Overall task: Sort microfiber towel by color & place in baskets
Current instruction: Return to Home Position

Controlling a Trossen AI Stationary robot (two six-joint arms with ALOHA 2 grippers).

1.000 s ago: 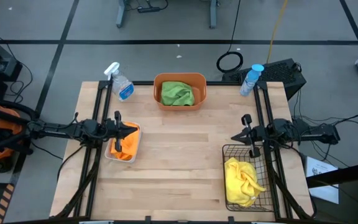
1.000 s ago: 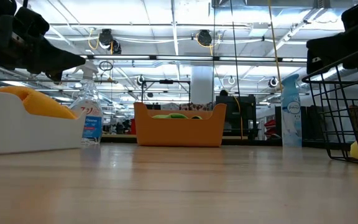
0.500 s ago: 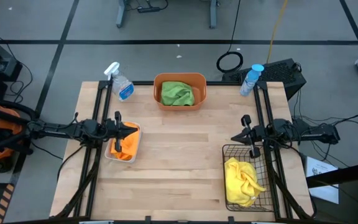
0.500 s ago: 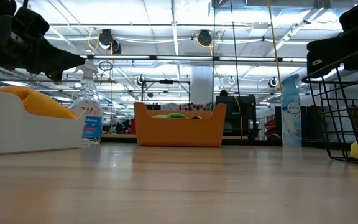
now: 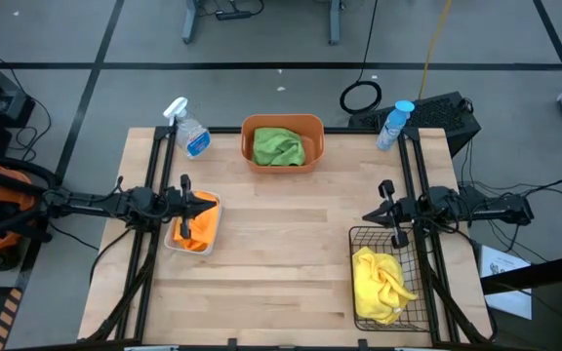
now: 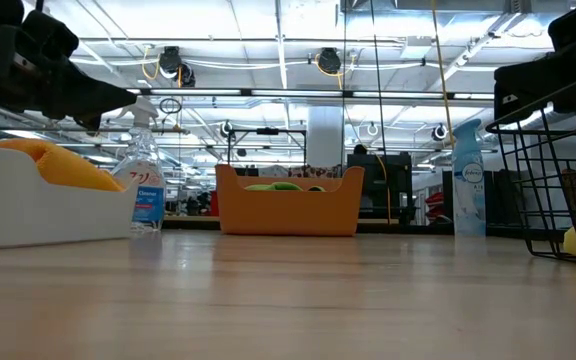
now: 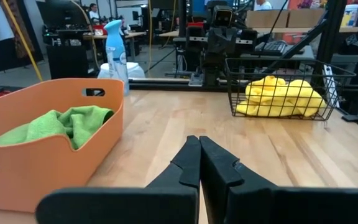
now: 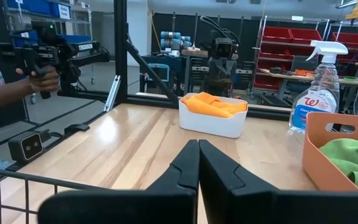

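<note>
Sorting looks done, 1 colour per basket: white bin [image 8: 210, 124] beside the closed fingers of the left gripper [image 7: 199, 140], wire basket [image 7: 241, 87] beside the right gripper [image 8: 198, 144], also closed.

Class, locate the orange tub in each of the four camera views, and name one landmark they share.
High view: orange tub at the table's top edge, centre.
Low view: mid-picture, across the table.
Left wrist view: close up, before the wire basket.
Right wrist view: cut off at the frame edge, beside a spray bottle.
Shared landmark: the green towel inside it.
</note>
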